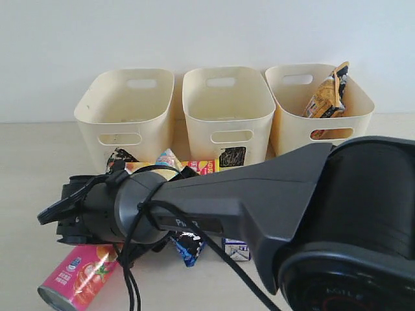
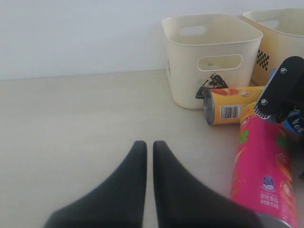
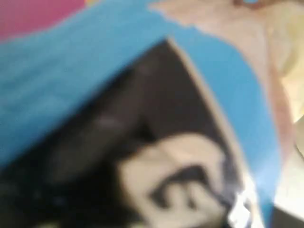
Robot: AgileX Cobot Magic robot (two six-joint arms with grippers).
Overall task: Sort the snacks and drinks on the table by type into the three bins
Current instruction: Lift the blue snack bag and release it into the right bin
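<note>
My left gripper (image 2: pixel 149 144) hovers high over bare table (image 2: pixel 85 118), shut with nothing between its fingers; it does not show in the exterior view. My right arm reaches across to the left, its gripper (image 1: pixel 58 223) above the snack pile. The blurred blue chip bag (image 3: pixel 71 71) fills the right wrist view and hides the fingers. That bag (image 1: pixel 189 246) lies under the arm. The pink tube (image 1: pixel 78 275) (image 2: pixel 266 166) lies at the front left, the yellow Lay's tube (image 1: pixel 198 167) (image 2: pixel 232 104) before the bins. The orange bag (image 1: pixel 327 97) stands in the right bin (image 1: pixel 292 129). A small carton (image 1: pixel 237 249) peeks out under the arm.
The left bin (image 1: pixel 123 113) and the middle bin (image 1: pixel 227 110) show nothing inside them. A wall rises directly behind the bins. One black finger (image 2: pixel 280 90) of the right gripper hangs over the pink tube's far end. My right arm's bulk hides the exterior view's lower right.
</note>
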